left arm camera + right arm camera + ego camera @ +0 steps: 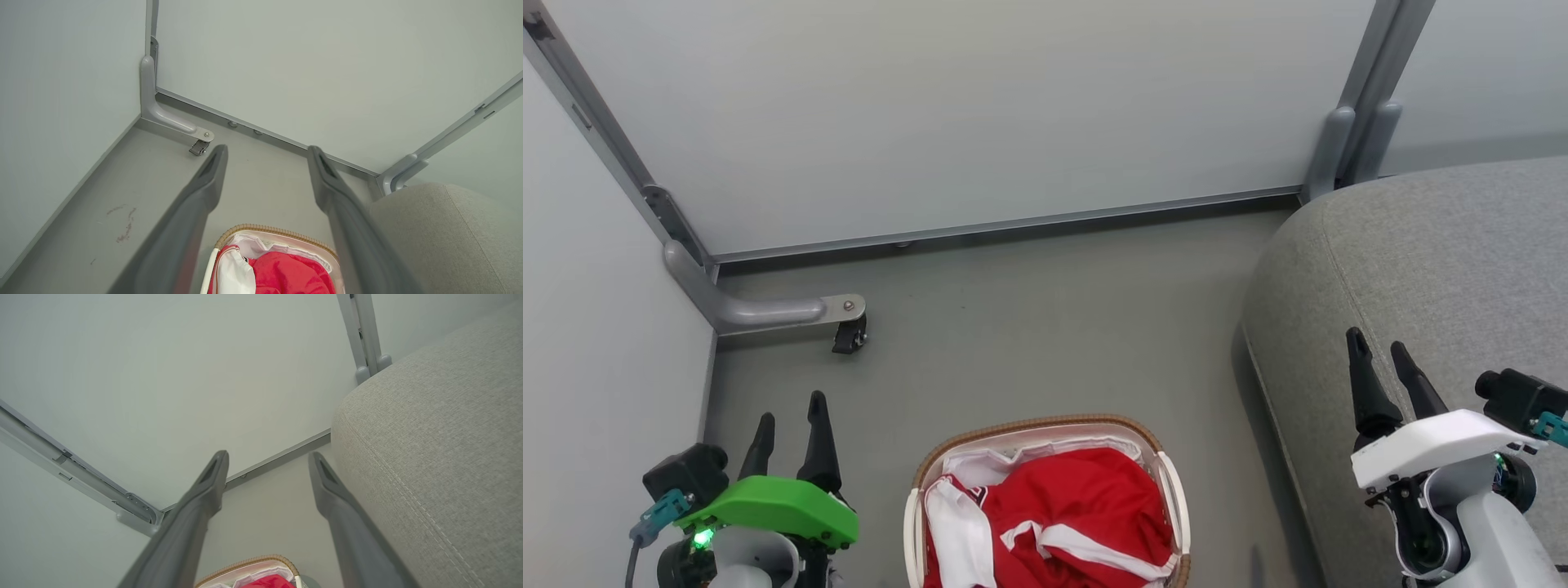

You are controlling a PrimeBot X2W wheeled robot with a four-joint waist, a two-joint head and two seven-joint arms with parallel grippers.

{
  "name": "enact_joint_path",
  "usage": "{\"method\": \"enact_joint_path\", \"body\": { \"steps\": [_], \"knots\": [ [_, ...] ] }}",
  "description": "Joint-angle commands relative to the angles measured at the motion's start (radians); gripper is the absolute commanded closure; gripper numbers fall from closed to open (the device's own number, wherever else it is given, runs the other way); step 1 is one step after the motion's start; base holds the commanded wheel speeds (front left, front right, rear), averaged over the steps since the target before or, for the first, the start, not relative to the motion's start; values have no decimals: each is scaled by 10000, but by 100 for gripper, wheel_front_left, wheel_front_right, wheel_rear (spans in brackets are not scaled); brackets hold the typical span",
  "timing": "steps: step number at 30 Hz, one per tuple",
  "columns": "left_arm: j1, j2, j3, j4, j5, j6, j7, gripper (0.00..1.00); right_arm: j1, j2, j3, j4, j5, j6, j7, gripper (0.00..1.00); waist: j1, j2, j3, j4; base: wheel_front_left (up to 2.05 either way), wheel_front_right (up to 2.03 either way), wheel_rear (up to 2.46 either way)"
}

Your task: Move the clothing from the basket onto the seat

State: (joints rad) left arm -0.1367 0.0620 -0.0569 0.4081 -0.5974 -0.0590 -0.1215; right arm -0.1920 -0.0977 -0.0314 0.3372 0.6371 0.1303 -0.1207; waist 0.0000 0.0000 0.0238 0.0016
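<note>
Clearly you're at the very start: the clothing (1078, 506) lies heaped in the basket (1029, 426), left of the seat (1437, 269). Your left gripper (791, 408) and right gripper (1375, 340) hover spread and empty; next, lower one into the red cloth.

Red, white-trimmed clothing (1086, 498) is lying crumpled in the woven-rimmed basket (1029, 425) before me; the grey seat (1445, 269) is standing rightward.
</note>
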Motion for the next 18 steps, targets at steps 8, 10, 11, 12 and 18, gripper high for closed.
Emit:
{"method": "enact_joint_path", "body": {
  "steps": [8, 10, 11, 12, 18],
  "knots": [
    [-416, 143, -225, 65, 1074, 190, -284, 0, -413, -57, 41, -16, -1068, 5, -287, 0, 0, 0, 29, 12, 0, 0, 0],
    [-427, 135, -250, 91, 1248, 240, -339, 0, -420, -38, 38, -21, -1275, 5, -343, 0, 0, 0, 34, 14, 0, 0, 0],
    [-425, 127, -254, 101, 1355, 274, -359, 0, -418, -12, 8, -33, -1377, 5, -366, 0, 0, 0, 35, 17, 0, 0, 0],
    [-422, 116, -251, 110, 1431, 312, -388, 0, -406, 11, -46, -50, -1447, 4, -396, 0, 0, 0, 35, 23, 0, 0, 0],
    [-395, 60, -311, 149, 1957, 437, -538, 0, -191, 145, -190, -107, -1999, 4, -539, 0, 0, 0, 37, 44, 0, 0, 0]
  ]
}}
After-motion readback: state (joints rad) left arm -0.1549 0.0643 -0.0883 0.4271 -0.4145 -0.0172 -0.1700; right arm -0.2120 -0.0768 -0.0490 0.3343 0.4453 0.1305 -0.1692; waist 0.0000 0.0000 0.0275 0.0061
